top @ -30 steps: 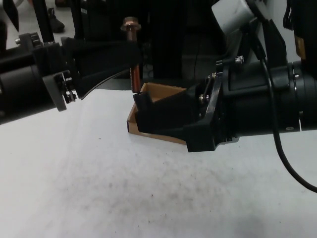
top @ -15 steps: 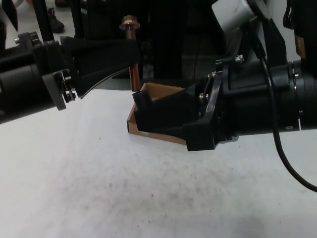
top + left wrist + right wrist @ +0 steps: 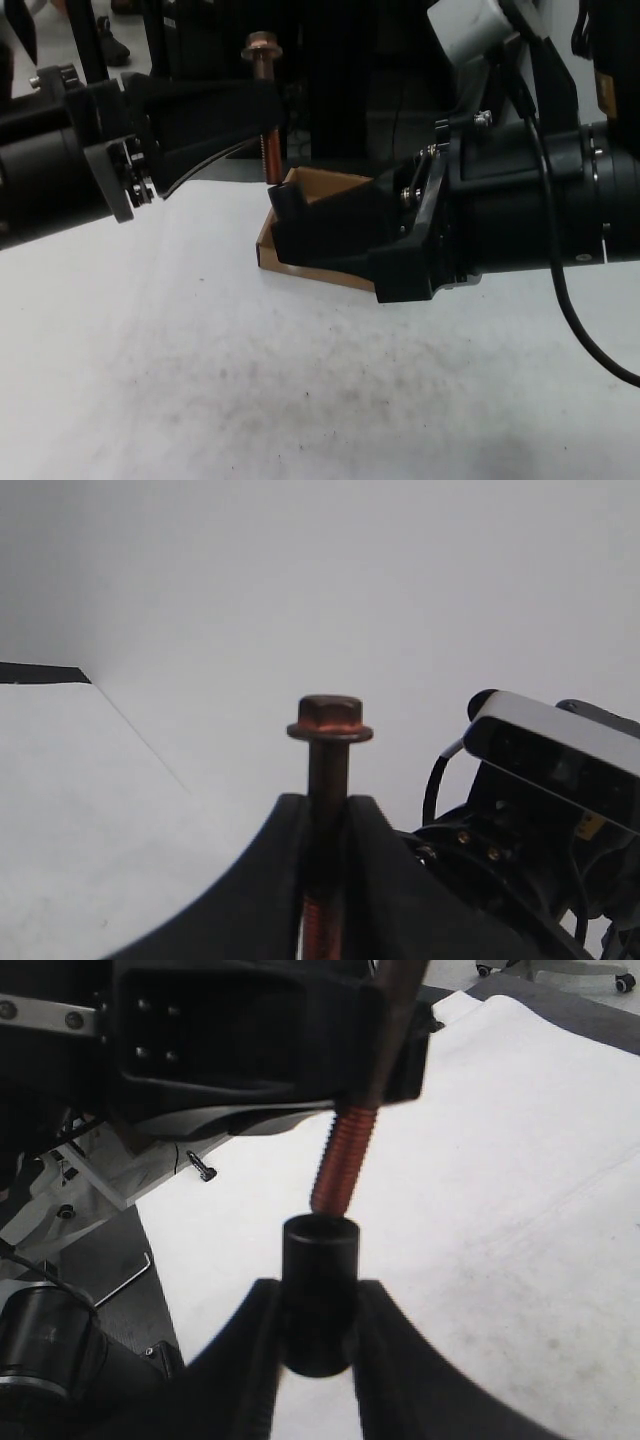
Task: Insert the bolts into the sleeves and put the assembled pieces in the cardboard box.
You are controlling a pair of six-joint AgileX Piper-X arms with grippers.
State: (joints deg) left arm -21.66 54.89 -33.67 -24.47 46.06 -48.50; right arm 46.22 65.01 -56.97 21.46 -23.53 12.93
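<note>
The white bench (image 3: 200,380) spans the near and middle field. The right arm (image 3: 540,210) enters from the right and lies roughly level above the bench, and the left arm (image 3: 50,170) enters from the left at a slightly greater height. The cardboard box (image 3: 335,182) rests on the bench at the far centre, open side up, with its right portion hidden behind the right arm's gripper. The left gripper (image 3: 322,815) is closed on the shank of the copper-coloured bolt (image 3: 328,745) and holds it upright, flanged hex head uppermost and threaded end pointing down, above the left side of the box. The right gripper (image 3: 318,1320) is closed on the black cylindrical sleeve (image 3: 320,1260) and holds it upright with its open end facing up, directly beneath the bolt and over the near left corner of the box. The threaded tip of the bolt is at the mouth of the sleeve and tilts slightly off the sleeve's axis. The tip has not yet entered the bore.
</note>
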